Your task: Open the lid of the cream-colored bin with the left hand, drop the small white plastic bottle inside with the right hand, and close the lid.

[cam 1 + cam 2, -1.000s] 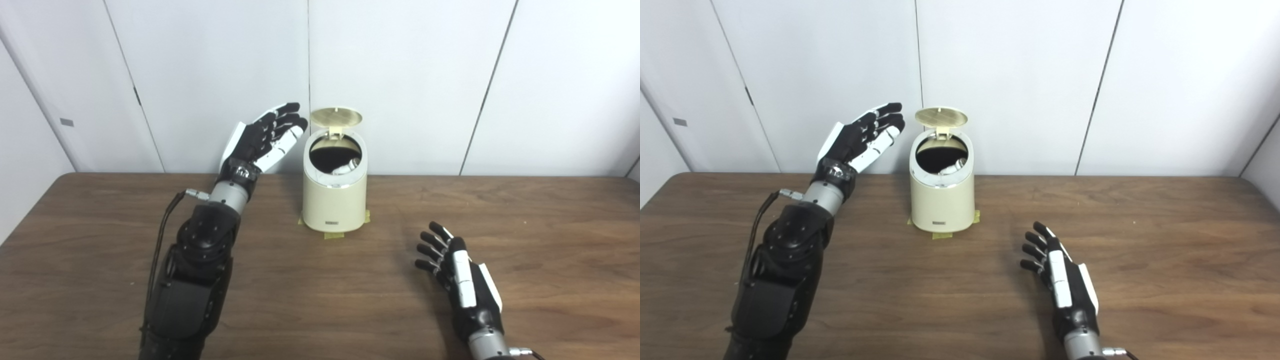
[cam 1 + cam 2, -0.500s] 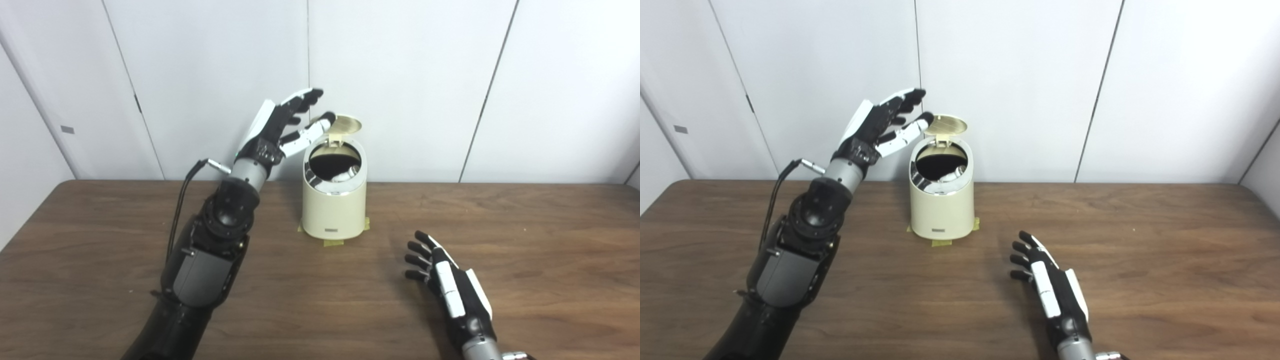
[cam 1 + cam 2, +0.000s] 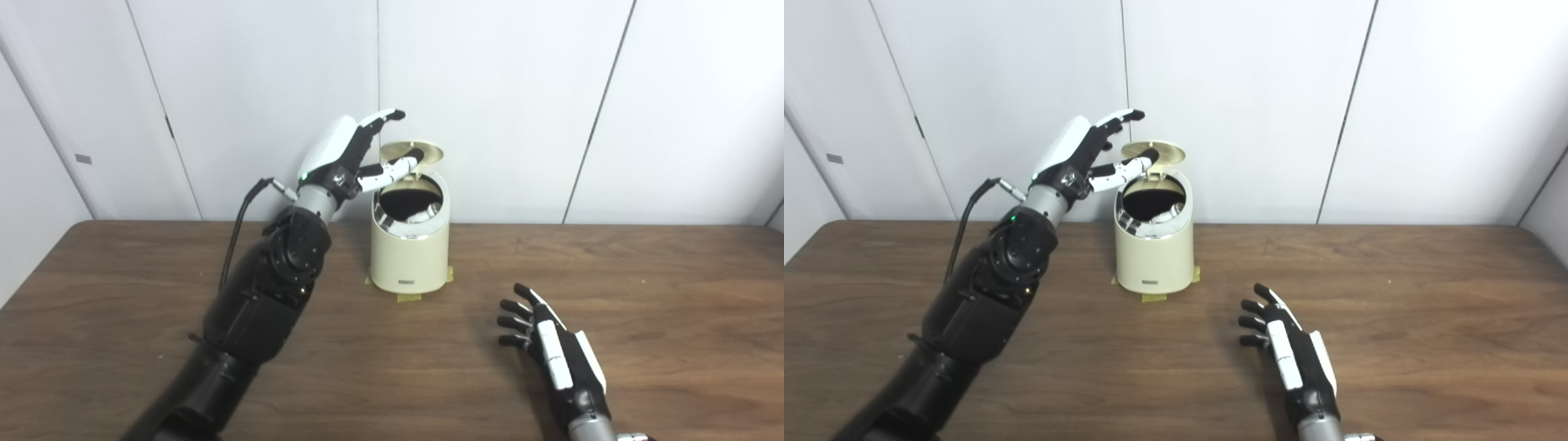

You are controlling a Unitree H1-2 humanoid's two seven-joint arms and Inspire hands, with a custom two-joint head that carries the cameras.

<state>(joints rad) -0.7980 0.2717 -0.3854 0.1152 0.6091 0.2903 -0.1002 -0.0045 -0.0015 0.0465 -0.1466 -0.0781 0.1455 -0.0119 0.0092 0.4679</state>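
Cream bin (image 3: 409, 260) lid (image 3: 422, 152) up; left robot hand (image 3: 349, 154) thumb at lid edge.

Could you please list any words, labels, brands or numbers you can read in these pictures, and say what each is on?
No text can be read.
Small dark label low on the front of the bin: too small and blurred to read.
Small grey tag on the wall panel at far left: shows no legible marks.

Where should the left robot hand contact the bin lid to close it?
Probably the lid's free front edge, from above and the left. It stands tilted up on its rear hinge over the bin, and the open left robot hand already reaches there.
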